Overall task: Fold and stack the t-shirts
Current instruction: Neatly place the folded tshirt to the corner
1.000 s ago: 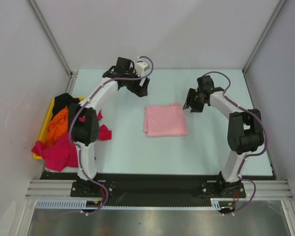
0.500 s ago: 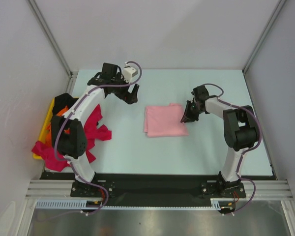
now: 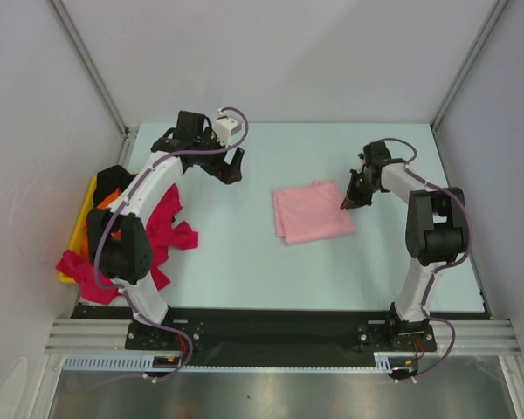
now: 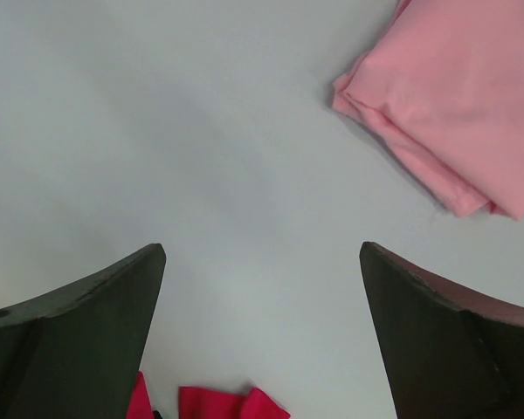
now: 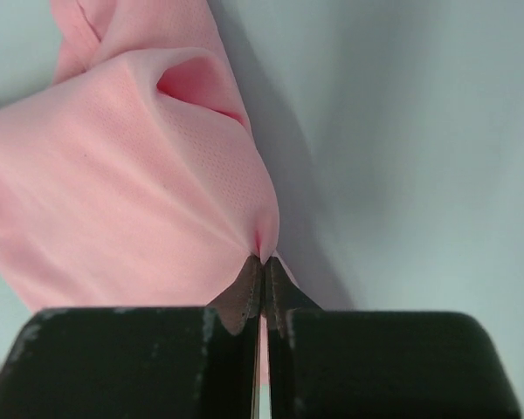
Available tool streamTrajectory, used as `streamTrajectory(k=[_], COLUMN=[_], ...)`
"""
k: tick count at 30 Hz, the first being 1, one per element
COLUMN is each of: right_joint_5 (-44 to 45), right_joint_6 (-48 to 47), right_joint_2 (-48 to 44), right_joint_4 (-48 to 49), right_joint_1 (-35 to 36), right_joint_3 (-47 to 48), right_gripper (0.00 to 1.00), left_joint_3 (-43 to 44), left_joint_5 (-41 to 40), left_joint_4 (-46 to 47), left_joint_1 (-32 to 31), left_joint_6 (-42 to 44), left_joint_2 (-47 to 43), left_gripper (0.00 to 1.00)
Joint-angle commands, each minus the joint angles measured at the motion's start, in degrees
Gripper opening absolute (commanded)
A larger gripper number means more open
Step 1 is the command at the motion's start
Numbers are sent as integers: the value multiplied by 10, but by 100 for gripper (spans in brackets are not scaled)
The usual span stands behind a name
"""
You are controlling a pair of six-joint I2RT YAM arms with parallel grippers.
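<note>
Right gripper is clamped shut on the pink t-shirt at its 3 o'clock edge, mid-table. Left gripper hangs at 10 o'clock, jaws apart, empty. Other t-shirts lie heaped at 9 o'clock. Judged step: placing the folded shirt. The next move calls for a release that does not drag the layers.

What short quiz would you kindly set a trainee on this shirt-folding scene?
1. True or false: the right gripper is shut on an edge of the pink t-shirt.
2. The heap of unfolded shirts lies: A) on the left side of the table; B) on its right side; C) at its centre.
3. Fill in: the left gripper is ___ and holds nothing.
Key: 1 true; 2 A; 3 open.
</note>
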Motion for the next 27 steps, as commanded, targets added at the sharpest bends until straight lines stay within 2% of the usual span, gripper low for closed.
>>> streamTrajectory(k=[1,5,10,13,21,27], right_joint_5=[47,76,162,243,369,470], right_joint_6=[-47,-63,-118,-132,-132,-171], right_joint_2=[2,2,17,21,-19,5], right_joint_4=[-57,-72,-154,-181,-170,-155], right_joint_1=[-17,-39,-43,-47,-151,-195], right_joint_3=[45,46,79,77,12,21], right_gripper=[0,0,0,0,0,0], left_joint_3=[1,-3,1,4,5,14], left_joint_5=[17,25,34,45,74,75], left_joint_4=[10,11,14,18,21,21], left_joint_1=[12,17,31,38,60,65], left_joint_6=[7,6,10,9,3,3], left_joint_2=[-29,-35,-36,-37,-44,-41], left_gripper=[100,100,100,100,100,100])
